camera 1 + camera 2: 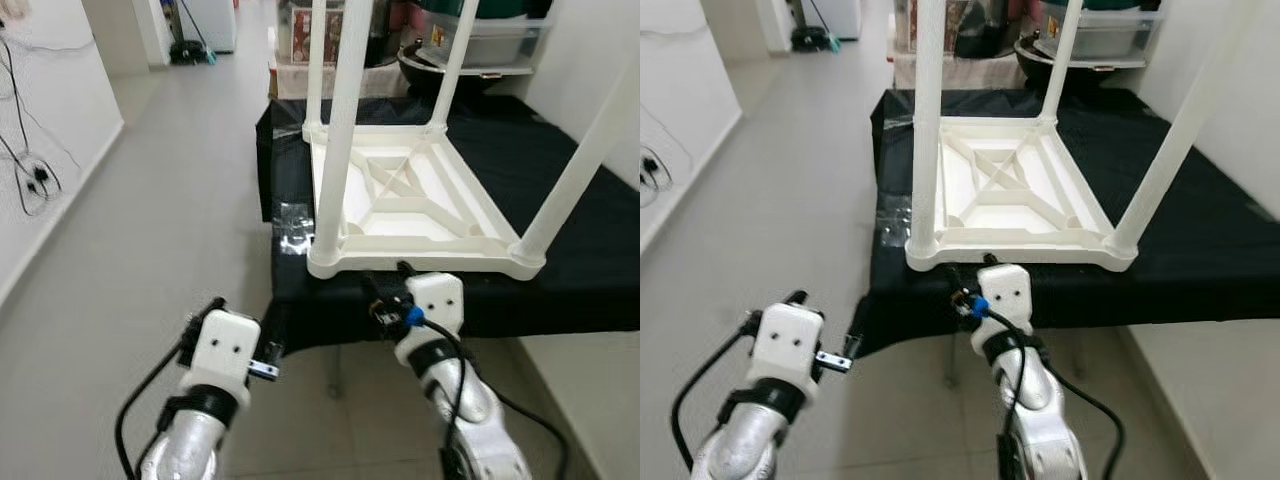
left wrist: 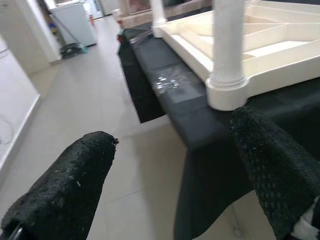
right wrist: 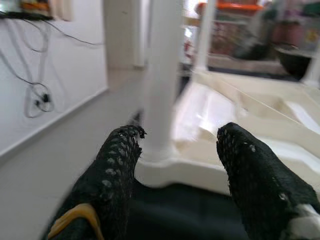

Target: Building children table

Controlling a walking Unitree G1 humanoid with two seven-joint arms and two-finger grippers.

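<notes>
A white plastic children's table (image 1: 410, 195) lies upside down on a black-draped surface (image 1: 560, 270), with its legs pointing up. The near-left leg (image 1: 340, 120) stands in its corner socket at the front edge. My right gripper (image 3: 180, 131) is open just in front of that corner, level with the table's rim, with nothing between its fingers. My left gripper (image 2: 175, 127) is open too, lower and to the left over the floor, apart from the table. In the left eye view the right gripper (image 1: 387, 282) almost touches the front rim.
Clear plastic wrap (image 1: 292, 228) lies on the black cloth left of the table. Shelves with boxes and a dark pan (image 1: 440, 55) stand behind. Cables (image 1: 30, 170) hang on the left wall. Grey tiled floor (image 1: 170, 220) is open to the left.
</notes>
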